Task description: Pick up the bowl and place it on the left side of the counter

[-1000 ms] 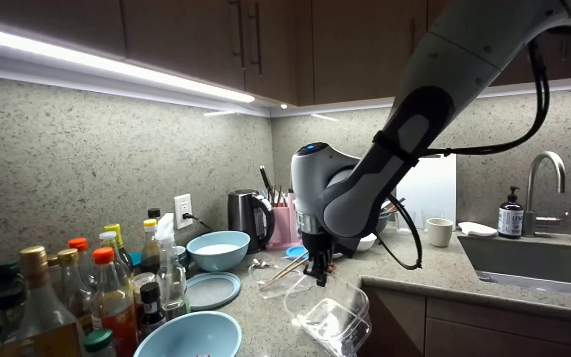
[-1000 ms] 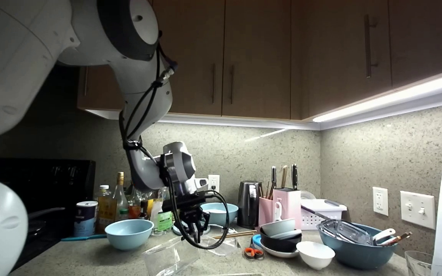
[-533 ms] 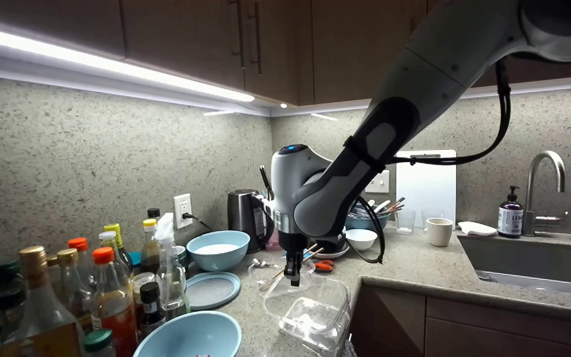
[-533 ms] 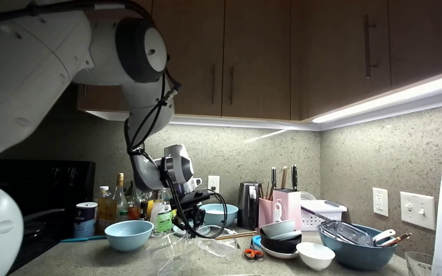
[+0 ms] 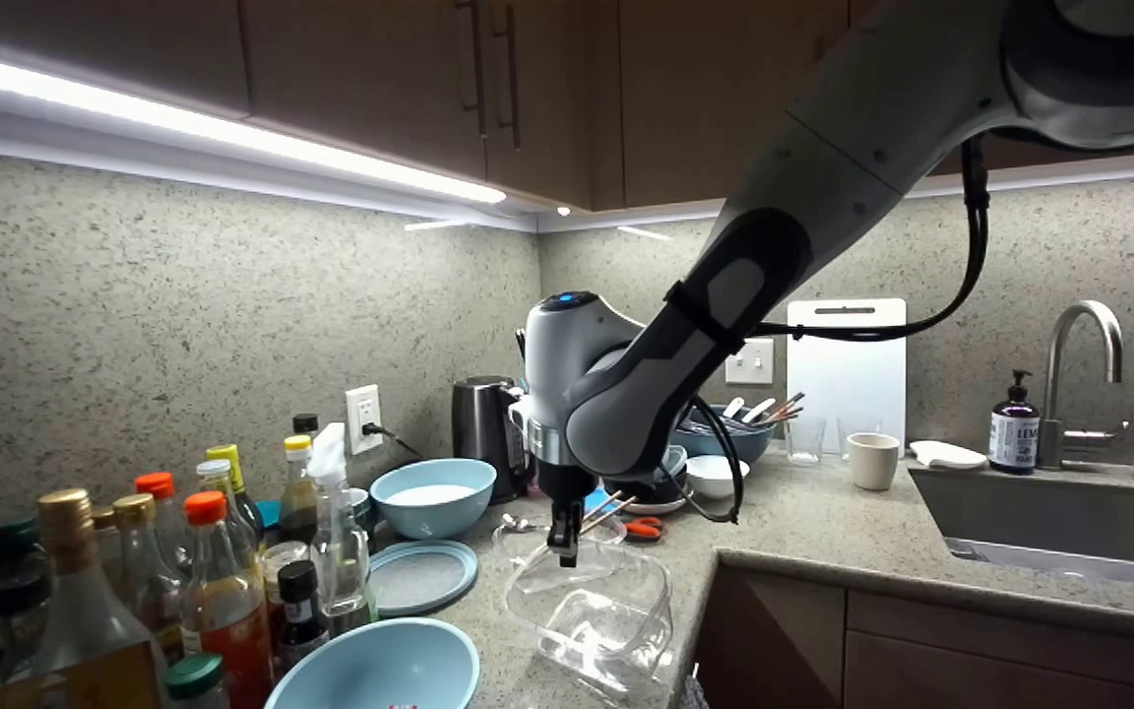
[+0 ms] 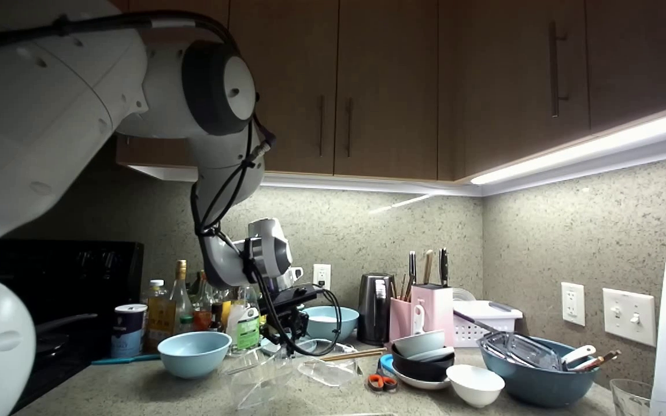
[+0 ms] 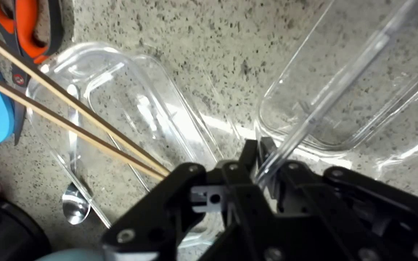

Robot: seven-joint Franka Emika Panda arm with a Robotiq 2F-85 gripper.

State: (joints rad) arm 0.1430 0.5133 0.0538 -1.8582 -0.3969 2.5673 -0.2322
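Note:
My gripper (image 5: 564, 553) is shut on the rim of a clear plastic container (image 5: 606, 630), a see-through bowl-like box. The container hangs tilted from the fingers over the counter (image 5: 803, 532); I cannot tell whether its bottom touches. In the wrist view the fingertips (image 7: 258, 145) pinch the clear rim (image 7: 325, 98), and the container's body extends to the upper right. The gripper (image 6: 293, 338) and container (image 6: 255, 378) also show in an exterior view. A light blue bowl (image 5: 380, 660) stands at the front near the bottles; it shows in both exterior views (image 6: 194, 355).
Another blue bowl (image 5: 434, 497) with white contents and a round lid (image 5: 424, 576) stand by several bottles (image 5: 222, 581). A clear tray (image 7: 122, 105) with chopsticks (image 7: 74, 119) and a spoon lies beside the gripper. Scissors (image 6: 381, 382), stacked dishes (image 6: 422, 361) and a white bowl (image 6: 475, 384) stand farther along.
My gripper has carried the clear container leftward in an exterior view, away from the scissors and white bowl, mostly in the first half second. The blue bowls have not moved.

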